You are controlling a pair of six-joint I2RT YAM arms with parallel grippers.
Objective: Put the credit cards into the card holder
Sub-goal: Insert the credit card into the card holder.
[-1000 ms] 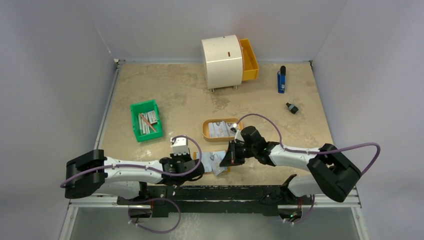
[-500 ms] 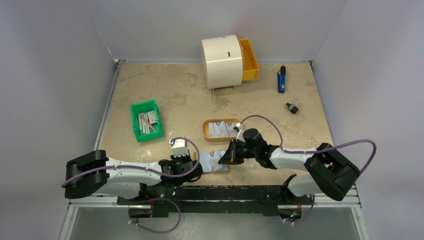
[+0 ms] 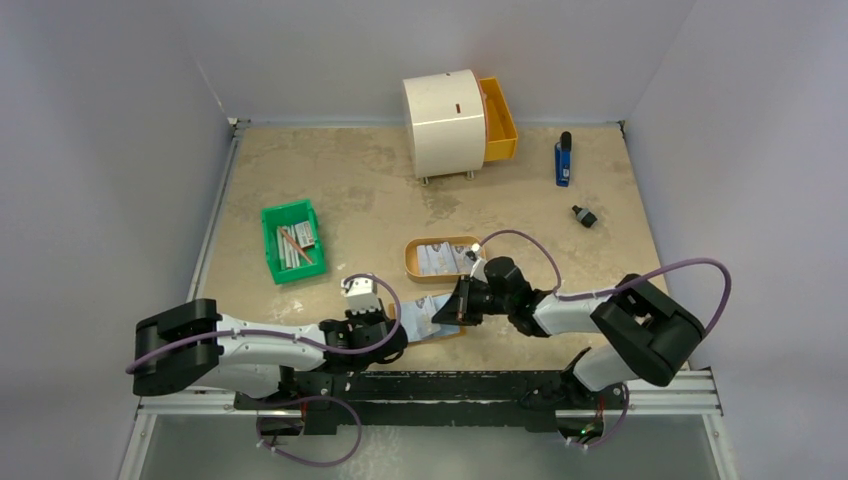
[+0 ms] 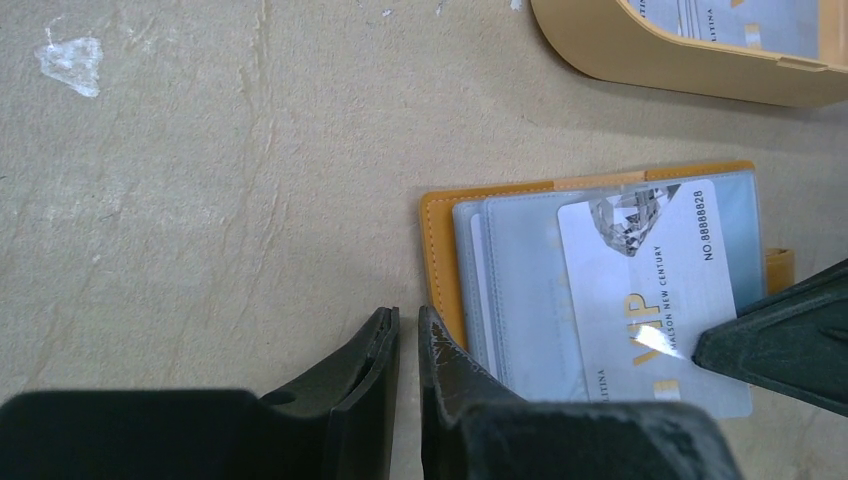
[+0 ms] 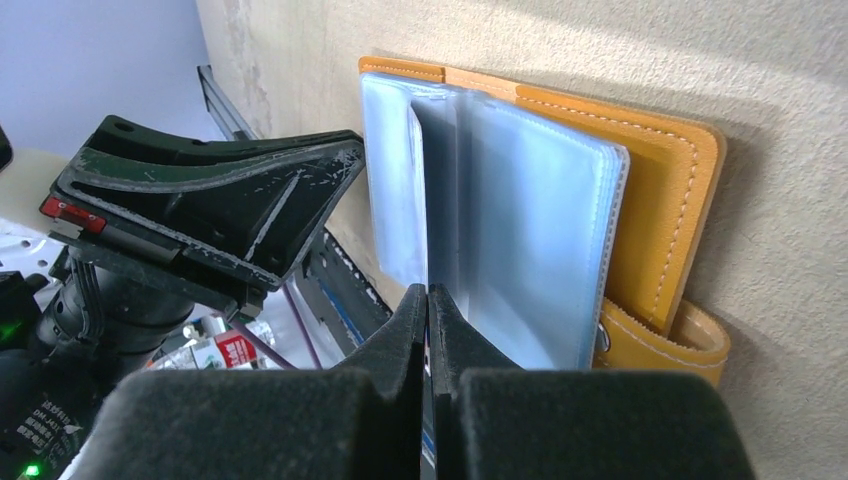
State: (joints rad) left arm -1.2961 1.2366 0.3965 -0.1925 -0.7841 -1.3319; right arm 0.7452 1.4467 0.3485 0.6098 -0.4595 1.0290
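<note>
The tan card holder (image 3: 447, 333) lies open near the front edge, its clear sleeves up (image 4: 520, 300) (image 5: 540, 220). My right gripper (image 3: 452, 311) (image 5: 428, 290) is shut on a white credit card marked VIP (image 4: 650, 290), seen edge-on in the right wrist view (image 5: 435, 200). The card lies over the sleeves with its top end against the holder's upper edge. My left gripper (image 3: 386, 326) (image 4: 408, 315) is slightly open and empty, its tips at the holder's left edge (image 4: 438, 260). More credit cards (image 3: 440, 258) (image 4: 740, 20) lie in an oval tan tray (image 3: 412, 262) (image 4: 640, 50) just behind.
A green bin (image 3: 293, 240) of grey sticks stands at the left. A white round drawer unit (image 3: 445, 122) with a yellow drawer (image 3: 497, 118) pulled out stands at the back. A blue tool (image 3: 563, 158) and a small black piece (image 3: 584, 215) lie at the right.
My right gripper has moved only a little, keeping the card over the sleeves. My left gripper has barely shifted.
</note>
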